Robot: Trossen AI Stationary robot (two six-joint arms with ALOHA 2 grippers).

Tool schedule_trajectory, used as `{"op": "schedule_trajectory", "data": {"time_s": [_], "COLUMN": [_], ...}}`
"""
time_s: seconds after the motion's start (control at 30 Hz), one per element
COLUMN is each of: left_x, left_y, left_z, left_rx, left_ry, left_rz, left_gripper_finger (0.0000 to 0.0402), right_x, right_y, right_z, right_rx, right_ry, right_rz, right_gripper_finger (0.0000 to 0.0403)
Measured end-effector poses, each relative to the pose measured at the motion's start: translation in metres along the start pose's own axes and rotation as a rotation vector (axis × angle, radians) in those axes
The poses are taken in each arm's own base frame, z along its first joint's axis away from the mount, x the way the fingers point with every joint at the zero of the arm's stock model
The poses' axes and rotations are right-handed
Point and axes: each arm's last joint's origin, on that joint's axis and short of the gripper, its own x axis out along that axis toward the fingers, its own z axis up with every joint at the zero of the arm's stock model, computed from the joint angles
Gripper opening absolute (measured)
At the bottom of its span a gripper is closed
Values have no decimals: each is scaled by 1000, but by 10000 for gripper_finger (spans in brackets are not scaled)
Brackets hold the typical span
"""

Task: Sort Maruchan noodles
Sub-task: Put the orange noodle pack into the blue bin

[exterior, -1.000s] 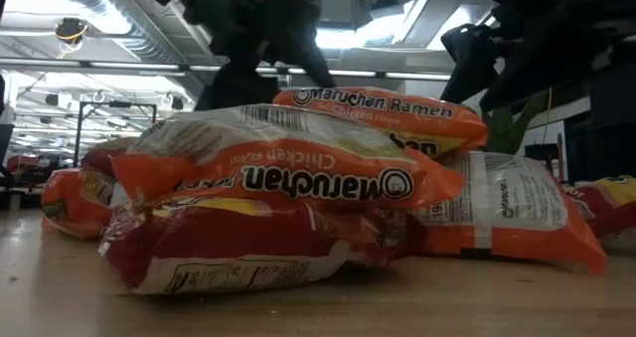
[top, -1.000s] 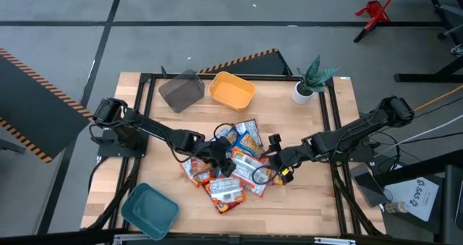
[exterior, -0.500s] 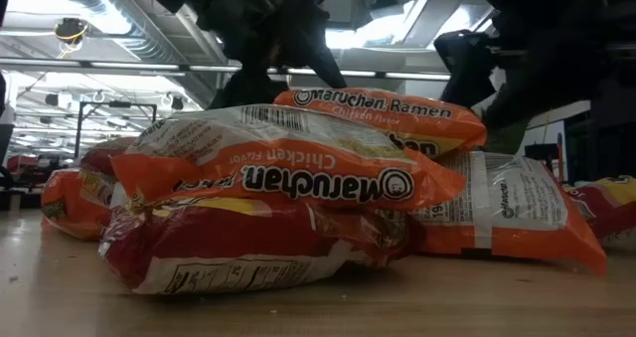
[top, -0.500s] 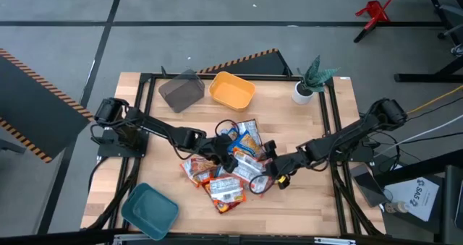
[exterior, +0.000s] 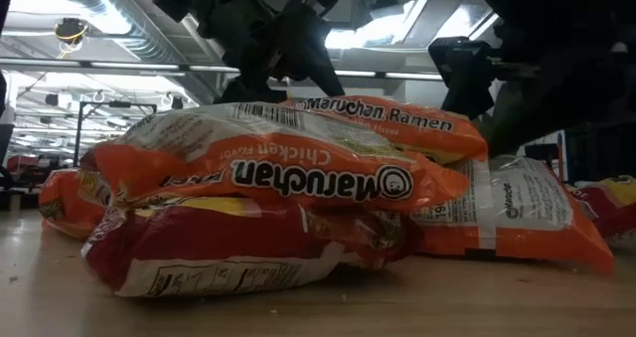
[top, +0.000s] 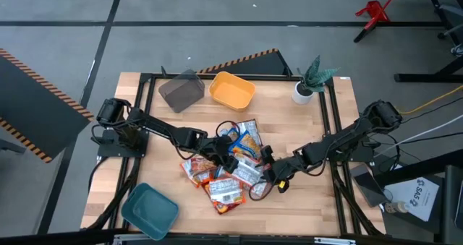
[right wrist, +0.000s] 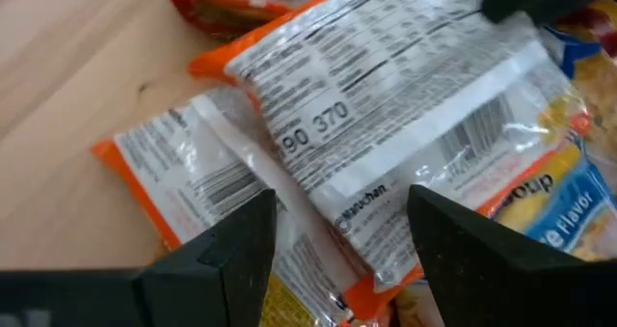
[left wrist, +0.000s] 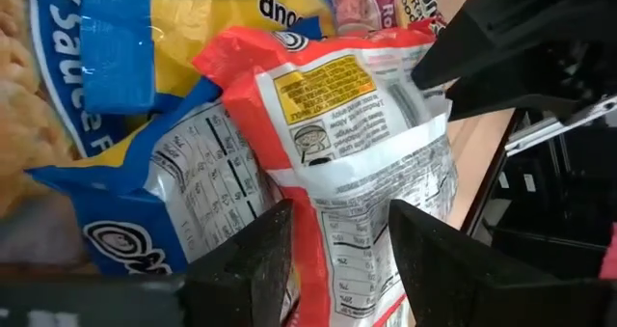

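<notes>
**Packets heaped mid-table, both grippers over the pile**

Packets (top: pixel 230 171) lie in an overlapping heap at the middle of the table (top: pixel 318 205), slightly toward its front edge. Most are orange-red with white backs; a blue-yellow one (top: pixel 233 135) sits at the rear of the heap. From table height, one orange packet (exterior: pixel 268 168) rests on top of another, with more stacked behind it.

Left gripper (top: pixel 219 157) reaches in from the left edge and sits over the heap's centre. Its wrist camera shows the fingers (left wrist: pixel 246 264) spread, straddling a white-backed packet (left wrist: pixel 362 153) that lies beside the blue-yellow one (left wrist: pixel 135 95); nothing is clamped.

Right gripper (top: pixel 262 164) comes from the right edge to the heap's right side. Its fingers (right wrist: pixel 227 250) are likewise parted above a white-backed packet (right wrist: pixel 386 124), gripping nothing.

Toward the rear edge stand a grey bin (top: pixel 181 91) and a yellow bin (top: pixel 231 89), side by side. A plant (top: pixel 310 80) stands near the rear right corner, and a teal bin (top: pixel 150 209) at the front left corner.
</notes>
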Motion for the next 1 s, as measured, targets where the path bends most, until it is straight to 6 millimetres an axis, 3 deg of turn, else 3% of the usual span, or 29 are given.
{"op": "schedule_trajectory", "data": {"time_s": [0.27,0.77,1.0], "left_x": [0,0,0], "left_y": [0,-8,-8], "left_z": [0,2,2], "left_rx": [3,36,36], "left_ry": [-6,12,15], "left_rz": [1,-96,-94], "left_gripper_finger": [167,167,167], "right_x": [16,16,13], "right_y": [1,-1,-6], "right_z": [0,0,15], "right_rx": [-21,-19,-10], "right_ry": [-6,9,-26], "right_rz": [-77,-136,-140], "right_gripper_finger": [222,222,222]}}
